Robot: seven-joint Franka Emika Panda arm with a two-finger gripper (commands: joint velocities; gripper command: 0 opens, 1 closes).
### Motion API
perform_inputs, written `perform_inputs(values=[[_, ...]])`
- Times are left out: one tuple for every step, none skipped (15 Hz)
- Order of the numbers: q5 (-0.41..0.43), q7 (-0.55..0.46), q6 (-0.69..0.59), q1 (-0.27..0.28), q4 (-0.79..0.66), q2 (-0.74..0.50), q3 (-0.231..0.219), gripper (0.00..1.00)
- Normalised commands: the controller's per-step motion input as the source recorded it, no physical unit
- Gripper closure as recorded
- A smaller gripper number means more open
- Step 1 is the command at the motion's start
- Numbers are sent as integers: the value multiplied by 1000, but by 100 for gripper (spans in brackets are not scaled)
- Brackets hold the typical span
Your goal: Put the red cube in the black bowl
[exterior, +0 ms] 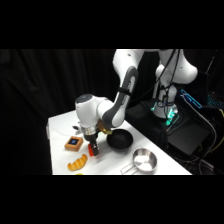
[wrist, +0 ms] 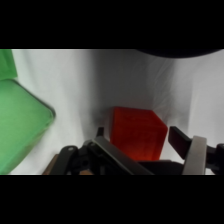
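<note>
**Cube between the jaws**

White table (exterior: 60,125): gripper (exterior: 93,146) low, jaws open astride the red cube (wrist: 136,132), not visibly clamped. Black bowl (exterior: 119,140) sits just beside. An off-centre squeeze could twist the cube loose.

a glossy white arm (exterior: 117,102) with rounded shells, dark grey bands at its joints, black cables along its upper links, and a black gripper linkage (wrist: 107,157) below.
</note>
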Motion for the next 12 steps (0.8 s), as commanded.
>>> perform_inputs(values=[[102,-5,219,24,25,63,-19,0],[93,12,242,35,18,52,-34,0],[62,44,263,68,11,43,-72,25],[72,36,254,61,0,29,-61,27],[35,63,274,98,-27,8,-102,34],[23,65,263,109,-45,-13,-111,44],[13,68,245,117,-67,-42,-117,52],[13,71,190,116,-89,-76,-112,62],[0,111,83,143,-93,-99,-135,68],[35,101,-6,115,-124,-152,-93,71],[72,75,-44,78,-155,-200,-46,71],[68,85,-100,89,-192,-265,-56,72]])
